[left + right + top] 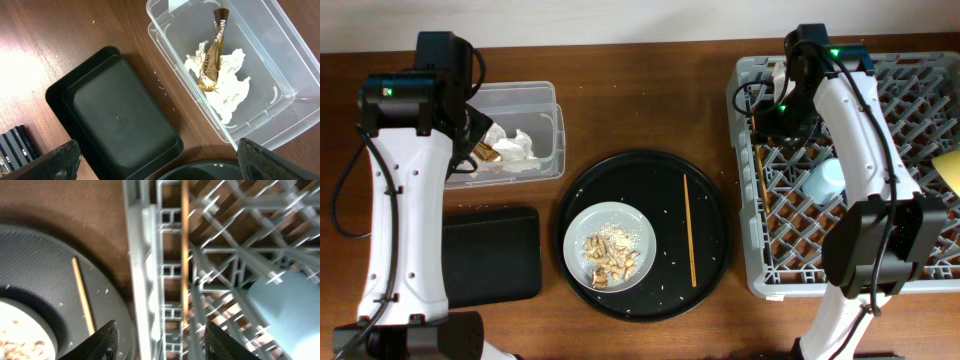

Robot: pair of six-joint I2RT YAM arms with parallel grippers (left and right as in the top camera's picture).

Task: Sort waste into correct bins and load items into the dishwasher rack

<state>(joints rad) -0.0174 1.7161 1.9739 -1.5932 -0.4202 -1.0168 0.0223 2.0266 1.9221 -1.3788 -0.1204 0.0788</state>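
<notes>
Hidden: the left arm (405,200) covers the left end of the tub (545,100) from above; the right arm (865,150) crosses the rack (920,270) and hides the pegs under it.
Cut off: yellow bowl (950,172) — only a wedge shows at the right edge, in the rack.
Hard to make out: the right wrist view is blurred and the pegs smear; the white specks on the round tray (710,200) are too small to name.
Left jaws: wide apart, holding nothing, above the counter (45,45). The black bin (120,125) lies ahead between the tips; the tub is off to the right tip's side, well clear.
Tub contents: tissue (230,85) with a brown sachet (212,55) lying on it.
Right jaws: apart, holding nothing, over the rack's left wall. A chopstick (185,255) lies in the rack ahead, in line with the gap, touching neither tip.
Blue cup (285,305): in the rack, right of that chopstick.
Grey bowl (620,218): on the near-left part of the round tray, scraps (612,260) inside.
Counts: chopsticks two — one in the rack, the other chopstick (689,230) on the round tray right of the grey bowl; bowls two; cups in view one; bins two, the tub far-left, the black bin near-left.
</notes>
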